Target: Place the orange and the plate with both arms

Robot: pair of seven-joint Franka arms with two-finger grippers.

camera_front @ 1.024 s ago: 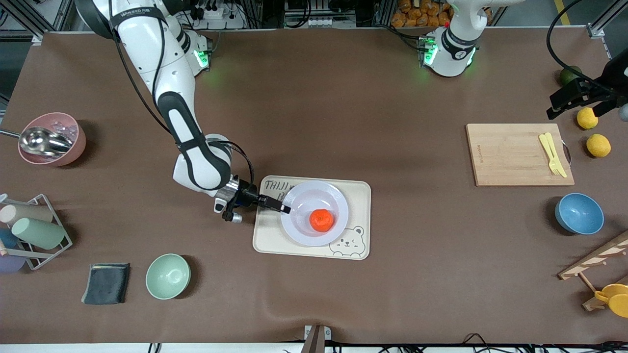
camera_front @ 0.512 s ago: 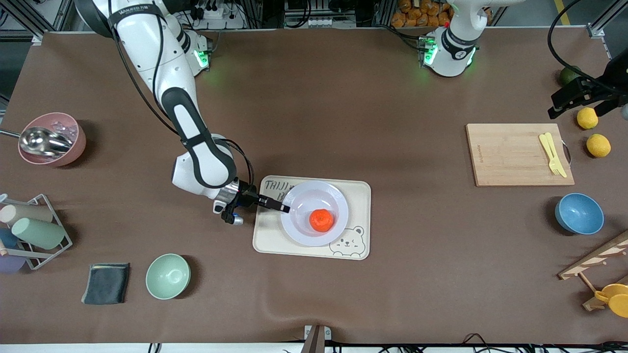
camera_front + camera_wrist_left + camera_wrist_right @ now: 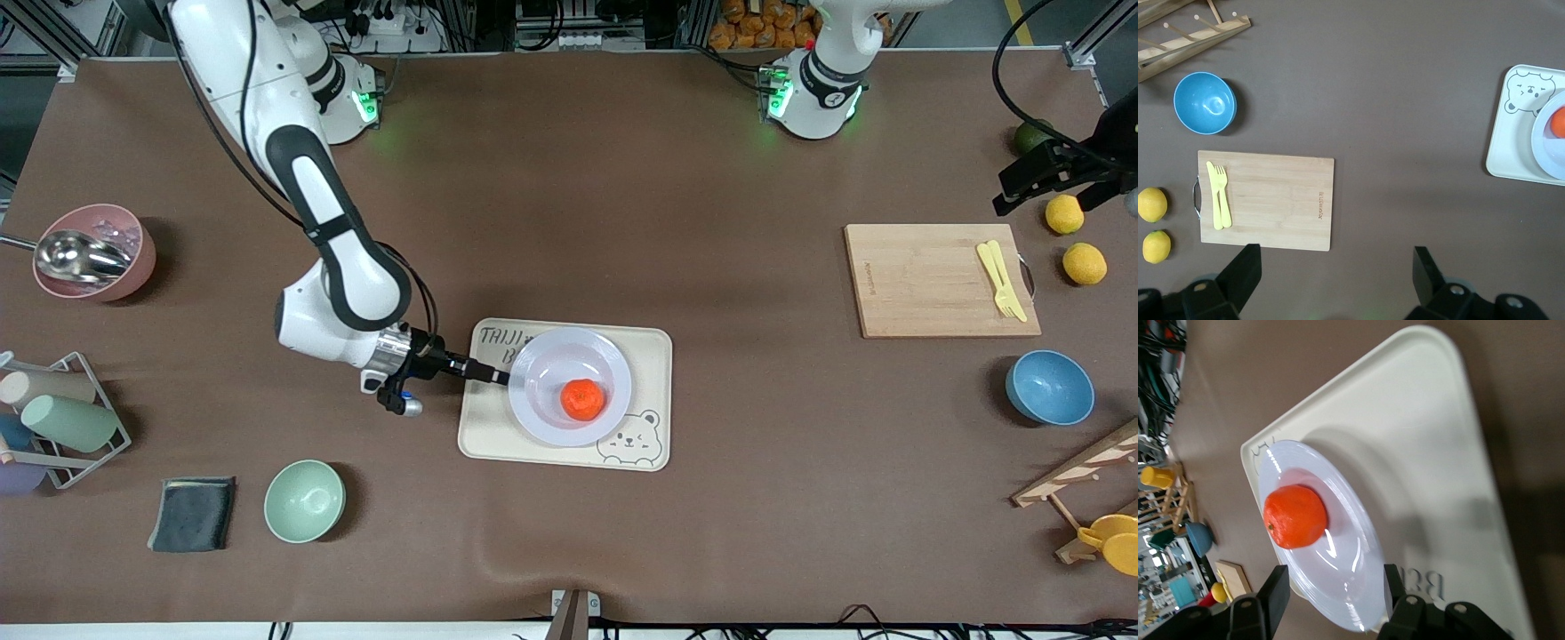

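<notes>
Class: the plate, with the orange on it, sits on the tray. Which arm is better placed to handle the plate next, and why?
The right. Its gripper is open at the rim of the plate, which holds the orange; the left gripper waits open near the lemons.

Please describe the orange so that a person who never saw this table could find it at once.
Near the middle of the brown table lies a cream tray with a bear drawing. On it sits a round pale plate, and the orange lies in that plate. It is the only reddish-orange fruit; the lemons at the left arm's end of the table are yellow.
</notes>
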